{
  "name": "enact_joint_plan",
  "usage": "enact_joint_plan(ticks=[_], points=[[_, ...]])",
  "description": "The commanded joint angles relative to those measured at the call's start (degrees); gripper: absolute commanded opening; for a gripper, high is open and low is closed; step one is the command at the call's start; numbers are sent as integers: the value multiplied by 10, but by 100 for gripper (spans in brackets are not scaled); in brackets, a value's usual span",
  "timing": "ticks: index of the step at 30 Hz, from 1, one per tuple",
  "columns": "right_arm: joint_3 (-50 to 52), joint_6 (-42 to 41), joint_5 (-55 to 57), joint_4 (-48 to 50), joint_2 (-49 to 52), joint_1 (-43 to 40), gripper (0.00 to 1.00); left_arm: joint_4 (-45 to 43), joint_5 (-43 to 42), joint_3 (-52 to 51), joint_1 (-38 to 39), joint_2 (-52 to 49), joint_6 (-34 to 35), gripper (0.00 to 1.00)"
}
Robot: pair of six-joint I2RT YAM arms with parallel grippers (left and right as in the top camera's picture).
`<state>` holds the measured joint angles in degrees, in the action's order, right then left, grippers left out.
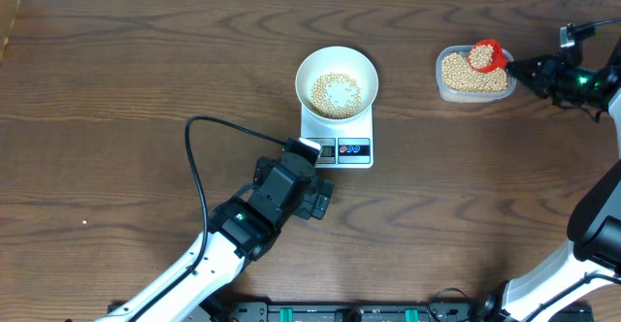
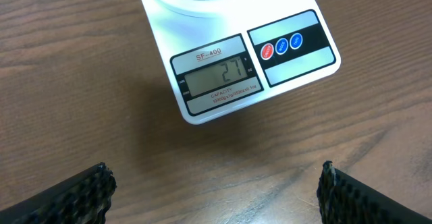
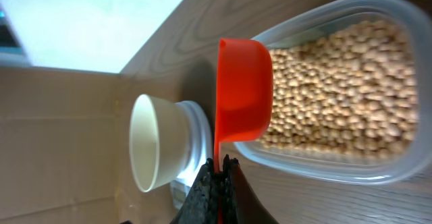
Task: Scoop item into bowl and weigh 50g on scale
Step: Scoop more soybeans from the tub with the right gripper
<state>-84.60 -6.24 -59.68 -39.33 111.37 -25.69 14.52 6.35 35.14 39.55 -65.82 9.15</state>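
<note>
On the dark wood surface [image 1: 116, 80], the right hand [image 3: 217, 164] clamps a red plastic scoop [image 3: 243, 89] over the clear tub [image 1: 441, 87] of tan beans [image 3: 337, 89], left hand [image 2: 216, 190] open, so another scoopful into the white bowl [image 1: 336, 65] on the flat white scale [image 2: 223, 55], short of target, seems next

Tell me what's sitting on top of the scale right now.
The white bowl sits on the scale, holding a layer of soybeans. The scale's platform beneath the bowl is covered.
</note>
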Motion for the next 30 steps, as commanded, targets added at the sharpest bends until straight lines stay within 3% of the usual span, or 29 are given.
enact_joint_plan(ticks=[1,14,30], points=[[-5,15,-60,2,5,-1,1,-1,1,-4,1,3,-3,98],[-5,16,-97,24,5,69,1,0,1,-4,1,3,-3,98],[-5,-6,-110,80,5,224,1,0,1,-4,1,3,-3,98]])
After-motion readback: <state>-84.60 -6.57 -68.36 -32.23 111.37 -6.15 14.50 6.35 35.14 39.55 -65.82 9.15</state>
